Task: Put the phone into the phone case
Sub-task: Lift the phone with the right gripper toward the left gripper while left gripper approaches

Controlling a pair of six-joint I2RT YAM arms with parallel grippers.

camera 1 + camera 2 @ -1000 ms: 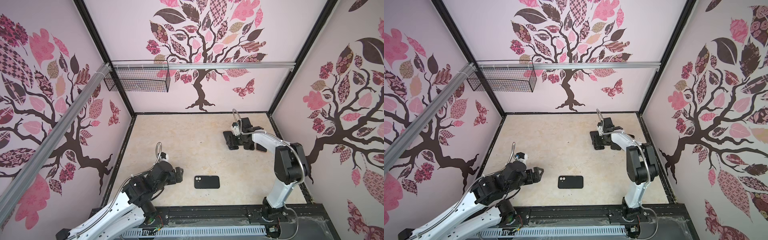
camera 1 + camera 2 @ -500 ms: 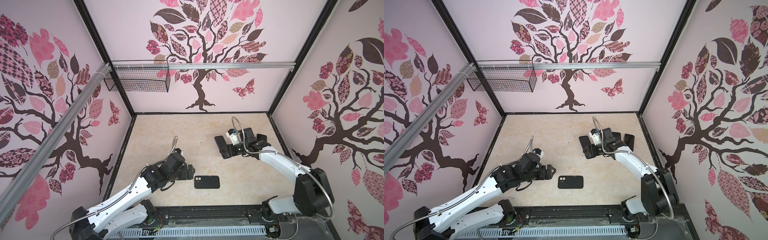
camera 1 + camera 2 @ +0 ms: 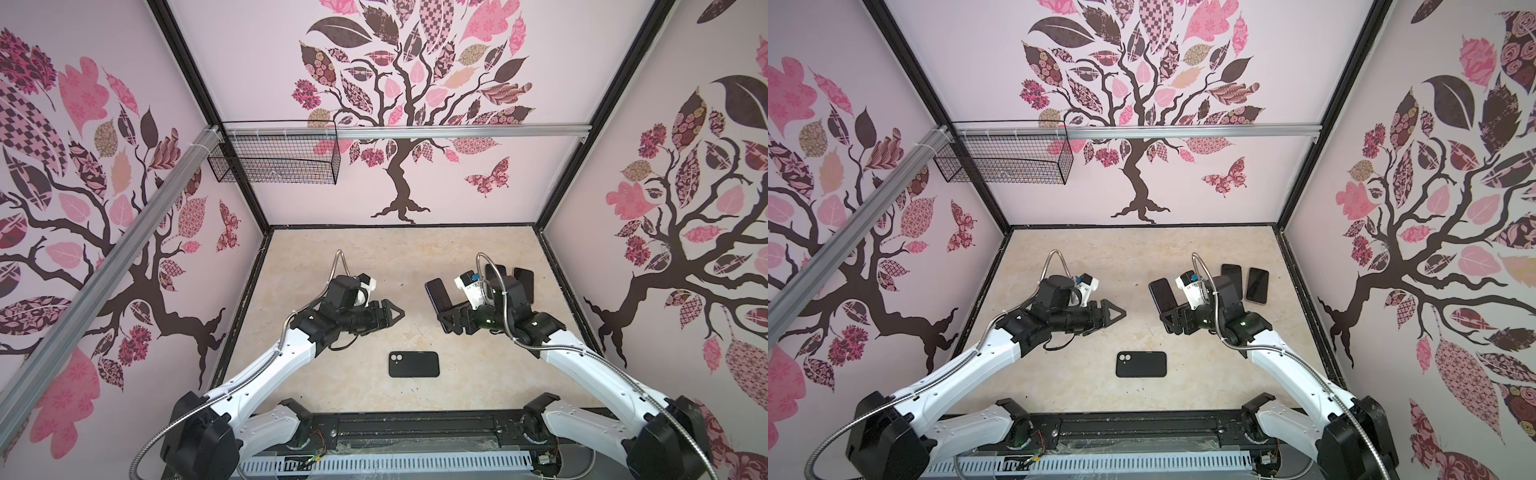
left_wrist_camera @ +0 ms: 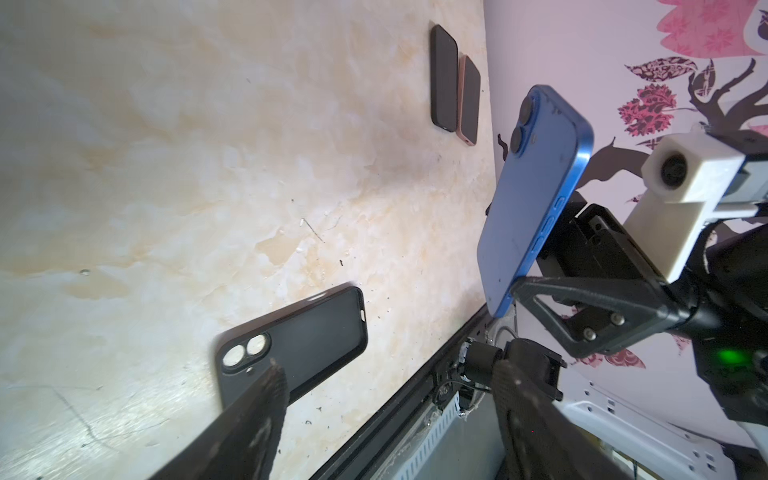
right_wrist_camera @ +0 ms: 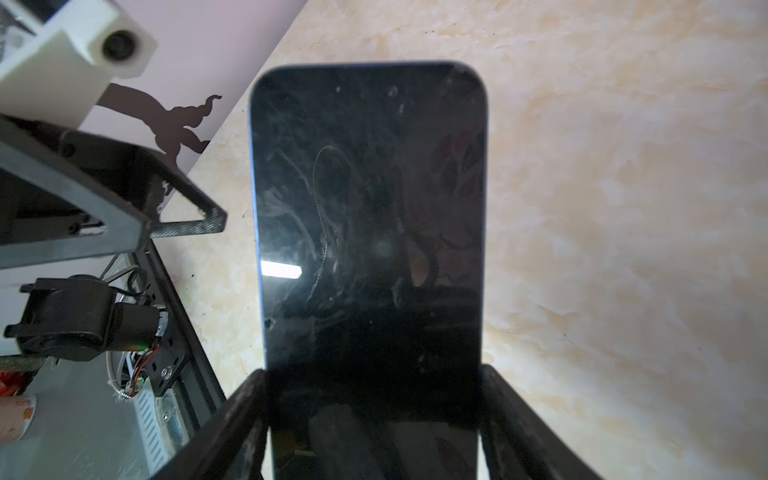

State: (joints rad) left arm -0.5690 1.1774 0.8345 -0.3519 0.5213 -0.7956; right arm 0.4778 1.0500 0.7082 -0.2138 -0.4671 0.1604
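The phone [image 3: 437, 293] is gripped by the right gripper [image 5: 374, 415] at the end away from its lenses, with 1 finger pressed on each long edge. It is held in the air, clear of the table [image 3: 332, 257], over the right half and about midway between the front and back edges. In the right wrist view its dark screen is turned to the camera. In the left wrist view its blue back with 2 lenses [image 4: 532, 195] is seen.

The left gripper [image 3: 392, 313] is held in the air over the left half, its jaws parted with nothing between them. Its tips are pointed toward the right gripper and kept apart from it.

The phone case [image 3: 1141, 364], black, is laid flat near the front edge of the table, about at its middle, with the camera cut-out toward the left edge. It is touched by neither gripper.

2 other phones [image 3: 1231, 278] [image 3: 1256, 284] are laid just beside each other near the right edge, toward the back corner.
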